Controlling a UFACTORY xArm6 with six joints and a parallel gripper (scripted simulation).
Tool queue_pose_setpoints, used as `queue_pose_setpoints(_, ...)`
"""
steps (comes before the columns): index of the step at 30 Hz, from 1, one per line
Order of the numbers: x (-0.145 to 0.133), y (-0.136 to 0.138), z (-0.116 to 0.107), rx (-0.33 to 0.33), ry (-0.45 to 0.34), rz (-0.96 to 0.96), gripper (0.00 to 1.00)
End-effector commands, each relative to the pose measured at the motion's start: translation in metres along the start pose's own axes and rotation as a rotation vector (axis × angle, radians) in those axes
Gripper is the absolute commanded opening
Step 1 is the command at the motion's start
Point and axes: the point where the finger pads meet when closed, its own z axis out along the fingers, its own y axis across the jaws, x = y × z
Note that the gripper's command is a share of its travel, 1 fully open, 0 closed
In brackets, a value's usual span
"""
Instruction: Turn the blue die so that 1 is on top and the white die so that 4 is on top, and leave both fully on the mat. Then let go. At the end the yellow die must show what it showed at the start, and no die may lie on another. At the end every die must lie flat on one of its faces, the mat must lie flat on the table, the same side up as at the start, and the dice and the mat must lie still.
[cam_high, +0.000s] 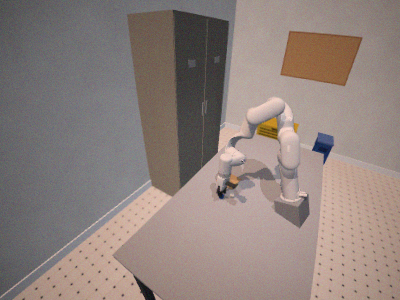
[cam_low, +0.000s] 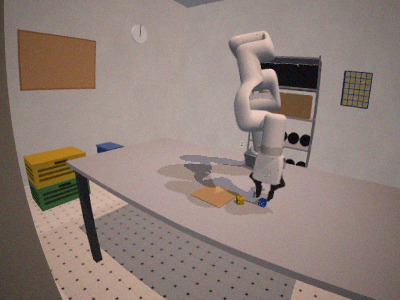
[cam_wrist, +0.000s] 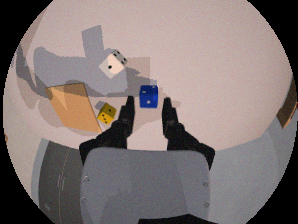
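The blue die lies on the bare table, off the mat. My gripper is partly open and empty, low over the table, with the blue die just ahead of and below its fingertips. The yellow die lies on the table right beside the edge of the tan mat. The white die lies on the table in the arm's shadow, beyond the mat and apart from the other dice. No die rests on another.
The arm's grey base block stands on the table to the right of the dice. A tall cabinet stands beyond the table's far left corner. Yellow and green crates sit on the floor.
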Motion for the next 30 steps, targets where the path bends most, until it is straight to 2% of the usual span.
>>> queue_pose_setpoints(1, -0.001, 0.001, 0.002, -0.002, -0.002, 0.0, 0.42)
queue_pose_setpoints(19, -0.001, 0.001, 0.026, -0.002, -0.002, 0.0, 0.42)
queue_pose_setpoints(30, -0.001, 0.001, 0.028, -0.002, -0.002, 0.0, 0.42)
